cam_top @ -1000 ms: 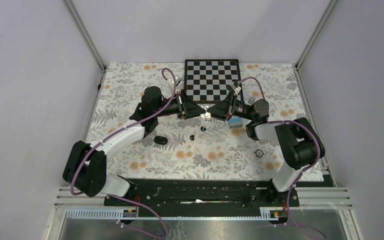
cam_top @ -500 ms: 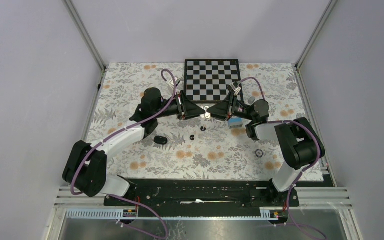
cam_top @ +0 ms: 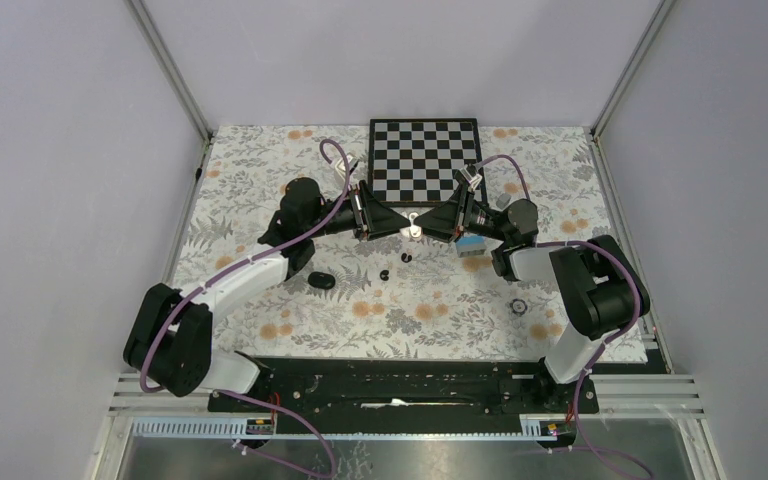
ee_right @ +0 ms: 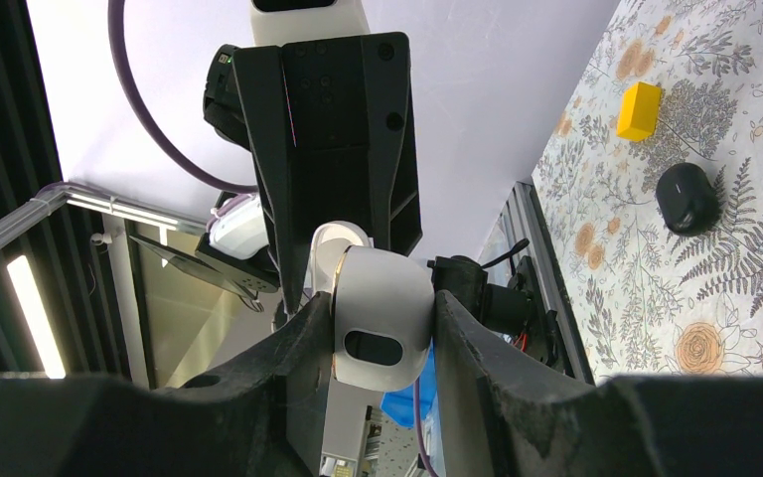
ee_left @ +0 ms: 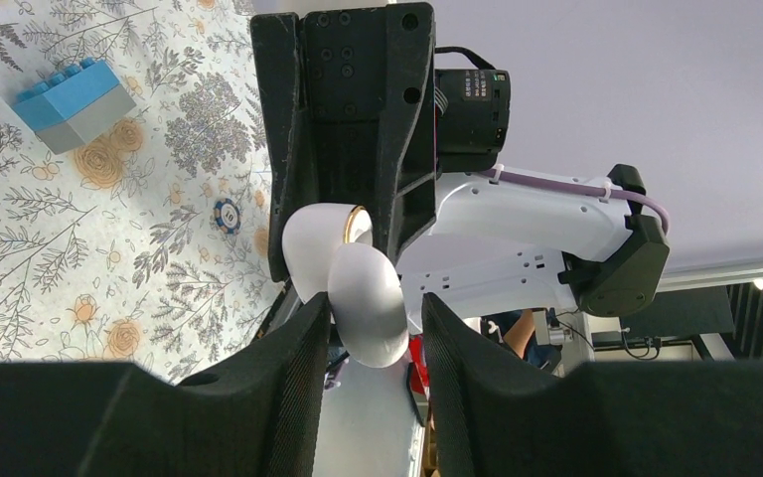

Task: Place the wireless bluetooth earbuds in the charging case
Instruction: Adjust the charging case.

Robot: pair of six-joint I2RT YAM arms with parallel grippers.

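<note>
Left gripper (ee_left: pixel 371 313) stands open around the open white case (cam_top: pixel 413 224), raised at the chessboard's (cam_top: pixel 425 160) near edge. 2 black earbuds (cam_top: pixel 384 274) lie loose on the mat (cam_top: pixel 260 180) nearby. Right gripper (ee_right: pixel 380 323) clamps the case from the opposite side.

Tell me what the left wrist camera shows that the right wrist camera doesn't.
Only the left wrist view shows a blue and grey block and a small round chip on the floral cloth. Only the right wrist view shows a yellow block and a black oval object. Both show the white case, gripped by the right fingers only, plus the cloth.
</note>
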